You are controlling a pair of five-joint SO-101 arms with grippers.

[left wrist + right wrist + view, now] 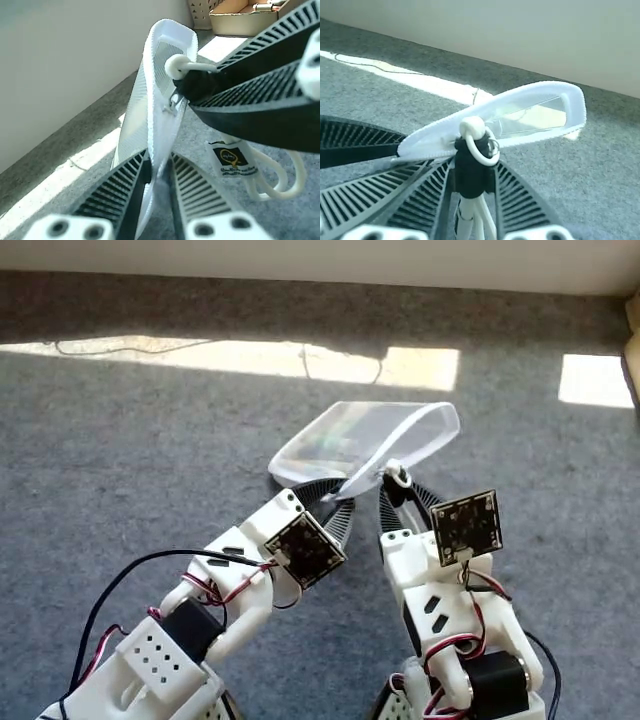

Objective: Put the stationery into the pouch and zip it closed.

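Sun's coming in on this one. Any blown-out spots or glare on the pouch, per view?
High view: the sun strip on the carpet is blown white behind the pouch, whose clear side carries faint reflections. Left wrist view: the pouch's white edge is brightly lit. Right wrist view: the clear window glows against the strip; the black zip pull reads dark.

Pouch (368, 436) beyond L gripper (345, 492), R gripper (393, 483).

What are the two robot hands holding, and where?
Both hold the pouch. The left hand pinches its edge; the right hand grips the zipper pull.
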